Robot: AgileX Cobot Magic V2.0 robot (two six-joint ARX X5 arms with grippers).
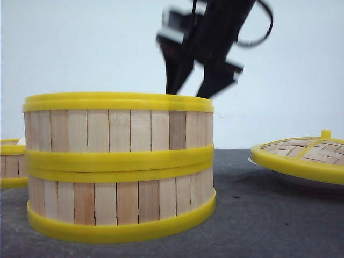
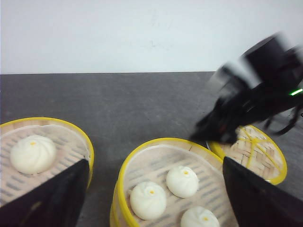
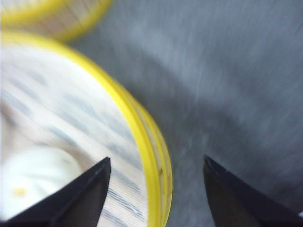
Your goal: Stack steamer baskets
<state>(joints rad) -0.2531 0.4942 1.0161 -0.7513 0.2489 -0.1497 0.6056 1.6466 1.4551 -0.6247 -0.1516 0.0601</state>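
Observation:
Two steamer baskets stand stacked in the middle, the upper basket on the lower basket. The upper basket holds three white buns. A third steamer basket stands apart to the left, and this third basket holds one bun. My right gripper is open and motion-blurred above the stack's far right rim. In its wrist view the right gripper straddles the upper basket's yellow rim without touching it. My left gripper hangs open above the stack, holding nothing.
A flat woven lid with a yellow rim lies on a white plate to the right of the stack; the lid sits partly under the blurred right arm. Dark grey table, white wall behind.

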